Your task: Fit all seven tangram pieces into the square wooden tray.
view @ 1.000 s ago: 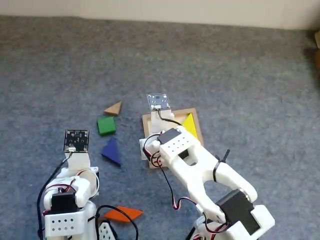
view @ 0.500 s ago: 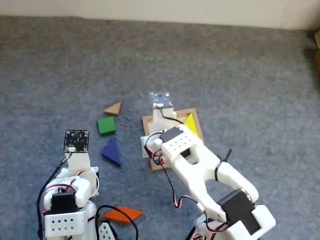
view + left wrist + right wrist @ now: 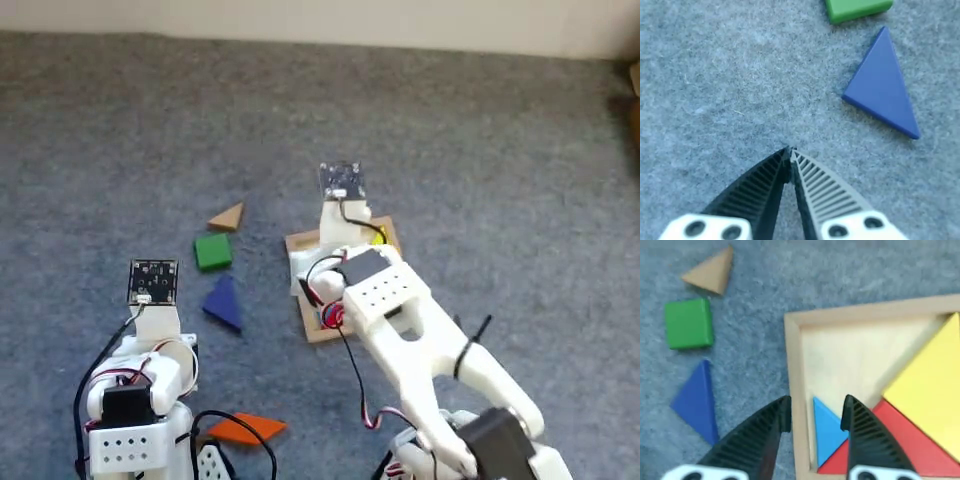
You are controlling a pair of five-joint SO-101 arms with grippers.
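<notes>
The square wooden tray (image 3: 792, 365) holds a yellow triangle (image 3: 927, 385), a red piece (image 3: 882, 440) and a light blue triangle (image 3: 826, 430). My right gripper (image 3: 816, 409) hangs open above the light blue triangle and the tray's left rim, holding nothing. In the high view the right arm (image 3: 385, 292) covers most of the tray (image 3: 303, 246). A tan triangle (image 3: 228, 216), a green square (image 3: 212, 251) and a dark blue triangle (image 3: 224, 302) lie on the carpet left of the tray. My left gripper (image 3: 790, 150) is shut and empty above bare carpet, short of the dark blue triangle (image 3: 882, 90).
An orange piece (image 3: 246, 428) lies on the carpet by the left arm's base (image 3: 130, 420). The grey carpet stretches open behind and to the right of the tray.
The right arm has swung farther back and to the right over the tray. The left arm and the loose pieces have not moved.
</notes>
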